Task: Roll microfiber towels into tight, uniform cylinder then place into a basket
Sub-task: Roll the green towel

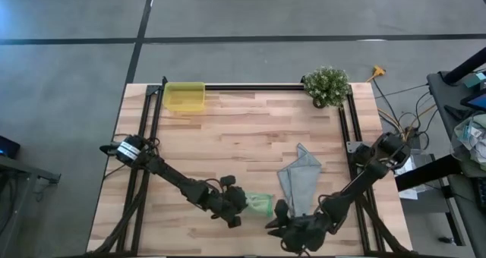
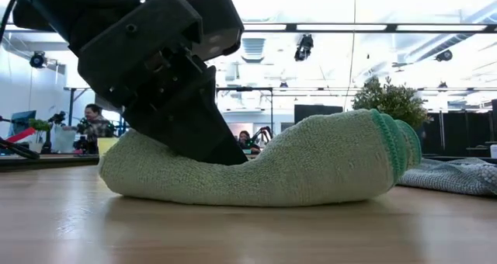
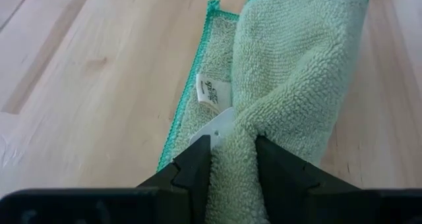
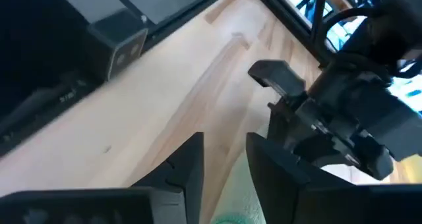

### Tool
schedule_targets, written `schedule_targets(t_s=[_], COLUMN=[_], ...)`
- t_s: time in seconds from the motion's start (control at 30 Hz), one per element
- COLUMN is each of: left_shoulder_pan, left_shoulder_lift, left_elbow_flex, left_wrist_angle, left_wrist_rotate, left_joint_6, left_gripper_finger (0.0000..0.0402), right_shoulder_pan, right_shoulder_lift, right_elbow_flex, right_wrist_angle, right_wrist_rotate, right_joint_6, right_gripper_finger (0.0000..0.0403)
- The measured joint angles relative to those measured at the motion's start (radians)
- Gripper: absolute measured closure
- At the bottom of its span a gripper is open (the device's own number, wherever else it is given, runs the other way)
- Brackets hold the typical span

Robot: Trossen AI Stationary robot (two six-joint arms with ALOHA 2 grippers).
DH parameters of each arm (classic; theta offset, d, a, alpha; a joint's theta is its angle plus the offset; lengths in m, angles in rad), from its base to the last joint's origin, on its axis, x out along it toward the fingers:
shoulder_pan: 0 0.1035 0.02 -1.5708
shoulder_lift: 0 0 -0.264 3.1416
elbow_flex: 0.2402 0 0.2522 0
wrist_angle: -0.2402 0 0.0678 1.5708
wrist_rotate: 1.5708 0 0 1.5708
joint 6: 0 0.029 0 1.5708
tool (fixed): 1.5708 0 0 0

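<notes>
A: Light green terry, rolled: where is it in the figure?

B: The light green towel [image 1: 260,204] lies on the wooden table [image 1: 243,136] at the near edge, between my two grippers. In the low view it reads as a thick roll lying on its side, one end showing the darker green hem in rings [image 2: 392,144]. My left gripper [image 3: 232,159] is pinching it: both fingers [image 3: 196,165] press into the pile near the middle of the roll, and a small white tag [image 3: 212,92] shows just beyond them.

A: And the right gripper?

B: My right gripper [image 4: 224,159] sits at one end of the roll, near the table's front edge. Its fingers stand a little apart with bare wood between them; a trace of green hem shows at the lower border of the wrist view. I cannot tell whether they touch the towel. Across from it, the left gripper's dark body is visible.

A: The other items?

B: The grey-blue towel [image 1: 298,184] lies unrolled and rumpled, just beside the green roll toward my right arm. The yellow basket [image 1: 184,97] stands at the far left corner, well apart from both towels. A potted plant [image 1: 327,86] stands at the far right corner.
</notes>
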Motion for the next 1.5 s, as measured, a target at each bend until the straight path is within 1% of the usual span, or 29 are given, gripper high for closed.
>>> schedule_targets(t_s=[0.17,0.3,0.47,0.53,0.63,0.73,0.9,1.0,1.2,1.33,1.5], left_shoulder_pan=[0.001,0.002,0.002,0.002,0.001,0.000,0.000,0.000,0.000,0.000,0.000], left_shoulder_lift=[0.000,0.000,0.000,0.000,0.000,0.000,0.000,0.000,0.000,0.000,0.000], left_elbow_flex=[0.000,0.000,-0.001,-0.003,-0.004,-0.005,-0.005,-0.005,-0.005,-0.005,-0.005], left_wrist_angle=[-0.001,-0.002,-0.001,0.000,0.001,0.003,0.003,0.003,0.003,0.003,0.003], left_wrist_rotate=[0.015,0.021,0.028,0.029,0.032,0.035,0.037,0.038,0.039,0.039,0.041], left_joint_6=[-0.001,-0.001,-0.002,-0.002,-0.004,-0.004,-0.003,-0.003,-0.003,-0.003,-0.003], left_gripper_finger=[0.0301,0.0301,0.0301,0.0301,0.0301,0.0301,0.0301,0.0301,0.0301,0.0301,0.0301], right_shoulder_pan=[-0.059,-0.085,-0.070,-0.051,-0.006,0.037,0.074,0.073,0.062,0.060,0.060], right_shoulder_lift=[0.065,0.106,0.133,0.130,0.129,0.128,0.130,0.130,0.162,0.200,0.227], right_elbow_flex=[0.002,0.011,0.048,0.071,0.116,0.167,0.190,0.172,0.139,0.140,0.160], right_wrist_angle=[0.023,0.022,-0.065,-0.125,-0.225,-0.324,-0.451,-0.512,-0.493,-0.476,-0.474], right_wrist_rotate=[0.001,0.012,0.008,0.028,0.121,0.191,0.285,0.294,0.325,0.326,0.362], right_joint_6=[-0.104,-0.242,-0.401,-0.458,-0.539,-0.636,-0.797,-0.860,-1.004,-1.049,-1.068], right_gripper_finger=[0.0310,0.0304,0.0262,0.0240,0.0214,0.0202,0.0200,0.0200,0.0200,0.0200,0.0199])
